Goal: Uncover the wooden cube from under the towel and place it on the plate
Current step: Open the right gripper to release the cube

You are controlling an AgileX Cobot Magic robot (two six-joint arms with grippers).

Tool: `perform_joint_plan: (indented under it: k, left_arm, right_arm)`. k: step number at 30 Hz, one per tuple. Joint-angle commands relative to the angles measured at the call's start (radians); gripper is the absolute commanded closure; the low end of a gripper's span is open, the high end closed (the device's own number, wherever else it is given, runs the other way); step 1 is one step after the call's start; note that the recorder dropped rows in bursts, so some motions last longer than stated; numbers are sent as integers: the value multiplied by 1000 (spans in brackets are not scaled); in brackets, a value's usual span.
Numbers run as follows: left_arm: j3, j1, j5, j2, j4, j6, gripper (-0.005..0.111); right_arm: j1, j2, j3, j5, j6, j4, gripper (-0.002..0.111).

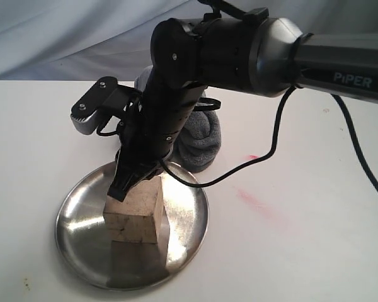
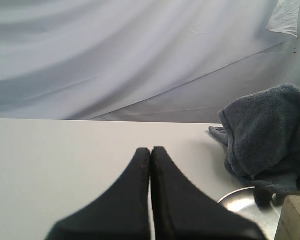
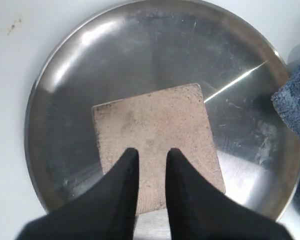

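Note:
The wooden cube [image 1: 135,217] [image 3: 155,135] rests flat inside the shiny steel plate [image 1: 82,220] [image 3: 140,50], uncovered. My right gripper [image 3: 151,152] [image 1: 123,185] hangs just over the cube's top, open by a narrow gap much smaller than the cube, and holds nothing. Behind the plate the dark grey towel [image 1: 201,141] [image 2: 265,130] lies bunched up, with one edge at the plate's rim [image 3: 295,100]. My left gripper [image 2: 151,149] is shut and empty over bare table, off to the side of the towel; a corner of the cube [image 2: 296,217] shows beside it.
The right arm reaches across the plate from the right, and its black cable [image 1: 239,167] loops down beside the towel. A faint pink stain [image 1: 255,201] marks the white table right of the plate. A pale cloth backdrop [image 2: 140,60] hangs behind the table.

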Motion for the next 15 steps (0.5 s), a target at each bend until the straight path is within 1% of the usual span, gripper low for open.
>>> perform_joint_plan:
  k: [1, 3, 6, 11, 15]
  left_arm:
    - [4, -1, -2, -2, 1, -2, 105]
    - [4, -1, -2, -2, 1, -2, 105]
    - [4, -1, -2, -2, 1, -2, 105]
    - [4, -1, -2, -2, 1, -2, 105]
    - [4, -1, -2, -2, 1, -2, 105]
  right_arm:
    - [3, -9, -2, 4, 30, 0, 102]
    - [3, -9, -2, -14, 60, -15, 108]
    - [1, -9, -2, -62, 140, -61, 108]
    - [1, -9, -2, -176, 374, -224, 108]
    - [1, -17, -2, -221, 482, -336, 108]
